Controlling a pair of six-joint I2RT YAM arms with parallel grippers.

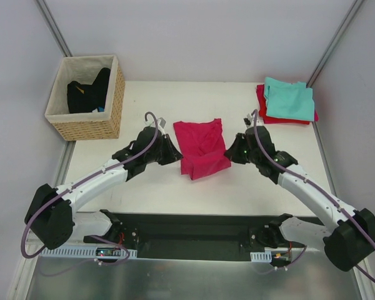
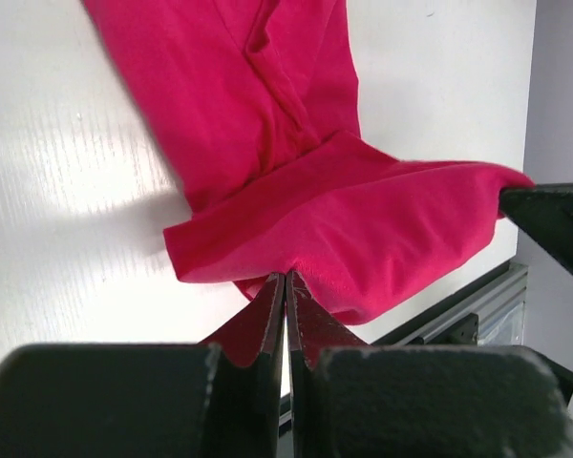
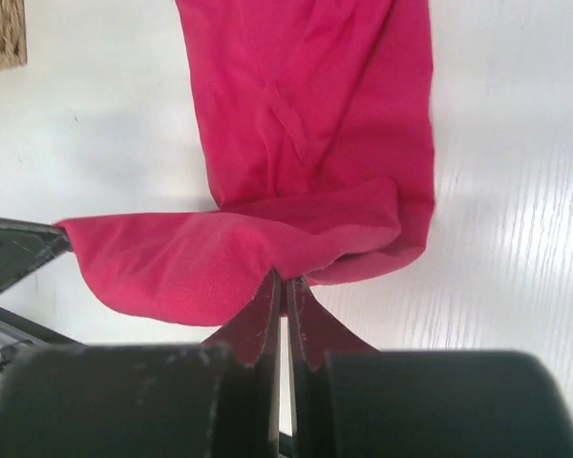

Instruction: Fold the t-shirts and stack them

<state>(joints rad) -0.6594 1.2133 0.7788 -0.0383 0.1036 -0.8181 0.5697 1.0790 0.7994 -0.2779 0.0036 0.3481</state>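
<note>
The soft pink cotton t-shirt [image 1: 202,149] lies in the middle of the white bench [image 1: 144,187], between the two robot arms. It is partly folded. Its near end is doubled over the rest, and the cloth is bumpy with creases.

The left jaws are closed tight on the pink cloth at the shirt's left edge. The right jaws are closed tight on the cloth at its right edge.

At the far right corner of the bench, a folded teal t-shirt [image 1: 290,100] lies on top of a folded red t-shirt [image 1: 261,103]. At the far left stands a woven wicker basket [image 1: 87,125] with dark clothes [image 1: 87,94] inside, well apart from the pink shirt.
</note>
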